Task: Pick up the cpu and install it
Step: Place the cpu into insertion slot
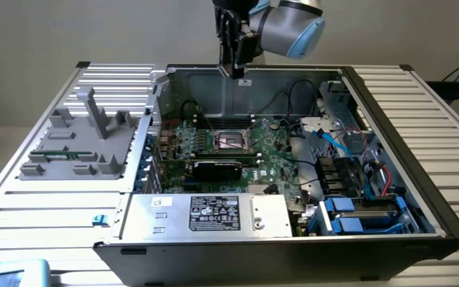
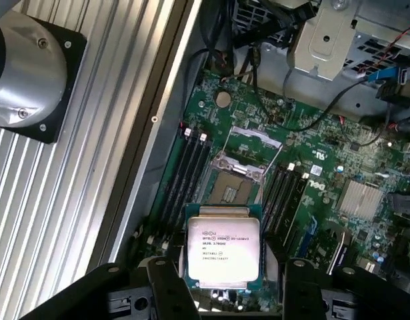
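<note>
The cpu [image 2: 223,248], a silvery square chip with printed lettering and a thin green rim, lies flat between my gripper's [image 2: 226,283] dark fingers [image 2: 166,287], which are shut on its edges. In the exterior view the gripper [image 1: 236,73] hangs above the open computer case's back wall with the cpu [image 1: 243,82] at its tip. The socket [image 1: 231,140] sits on the green motherboard well below. In the wrist view the socket [image 2: 235,183] stands with its metal frame raised and its dark centre bare, just beyond the held chip.
A grey fixture [image 1: 78,143] stands on the ribbed table at the exterior view's left. Inside the case are memory slots [image 2: 188,173], a black card [image 1: 216,167], a power supply [image 1: 205,214], loose cables [image 1: 293,95] and blue drive bays [image 1: 357,215]. The arm's round base [image 2: 25,67] is bolted to the table.
</note>
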Tool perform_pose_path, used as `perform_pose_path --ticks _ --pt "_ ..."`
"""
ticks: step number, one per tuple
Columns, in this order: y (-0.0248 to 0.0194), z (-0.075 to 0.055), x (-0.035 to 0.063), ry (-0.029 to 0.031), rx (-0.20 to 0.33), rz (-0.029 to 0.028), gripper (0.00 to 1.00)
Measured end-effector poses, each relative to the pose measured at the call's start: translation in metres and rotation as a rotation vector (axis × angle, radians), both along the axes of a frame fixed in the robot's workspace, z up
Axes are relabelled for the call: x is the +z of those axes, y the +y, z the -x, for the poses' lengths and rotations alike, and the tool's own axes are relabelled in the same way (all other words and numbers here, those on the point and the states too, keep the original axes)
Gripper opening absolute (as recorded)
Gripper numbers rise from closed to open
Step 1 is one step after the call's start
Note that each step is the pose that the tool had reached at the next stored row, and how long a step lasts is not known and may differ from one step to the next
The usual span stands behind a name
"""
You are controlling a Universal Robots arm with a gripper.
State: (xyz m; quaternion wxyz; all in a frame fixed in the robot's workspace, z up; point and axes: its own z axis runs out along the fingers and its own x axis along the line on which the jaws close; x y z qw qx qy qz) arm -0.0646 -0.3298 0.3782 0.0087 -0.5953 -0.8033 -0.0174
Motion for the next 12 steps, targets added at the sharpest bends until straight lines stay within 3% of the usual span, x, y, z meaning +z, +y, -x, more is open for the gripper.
perform_pose_path --ticks 12 --pt "0.0 0.0 -0.0003 0.0 -0.157 -0.0001 0.55"
